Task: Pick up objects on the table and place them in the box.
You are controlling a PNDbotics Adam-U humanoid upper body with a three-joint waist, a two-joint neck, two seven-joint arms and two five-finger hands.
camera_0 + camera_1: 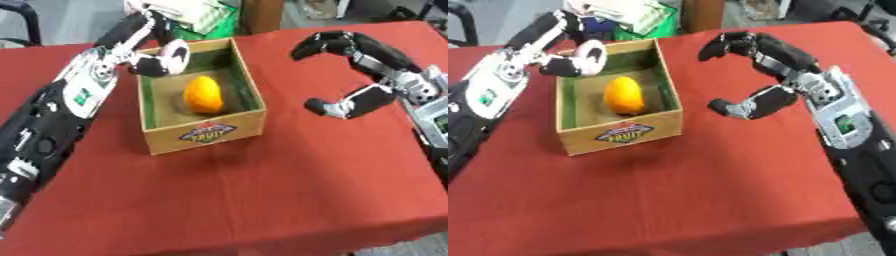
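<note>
Landmark: the wooden box [203, 131], open-topped, label on its near wall, sitting on the red tabletop [262, 200].

The orange fruit [203, 94] lies inside the box, on its floor, roughly central — long axis running from the near wall toward the far wall, leaning a little off upright in the view. It looks already placed.

My left hand [163, 59] sits at the box's far-left corner, above the rim, fingers curled around a pale pink-white ball. It is the nearer hand to the fruit, which lies down and to the right of it, inside the walls.

My right hand [750, 75] hangs right of the box, well clear of its right wall — fingers and thumb spread wide in an arc, holding nothing.

No other object shows on the tabletop around the box. My judgement: nothing left to fetch within view; next move is likely releasing the ball from the left hand into the box.
</note>
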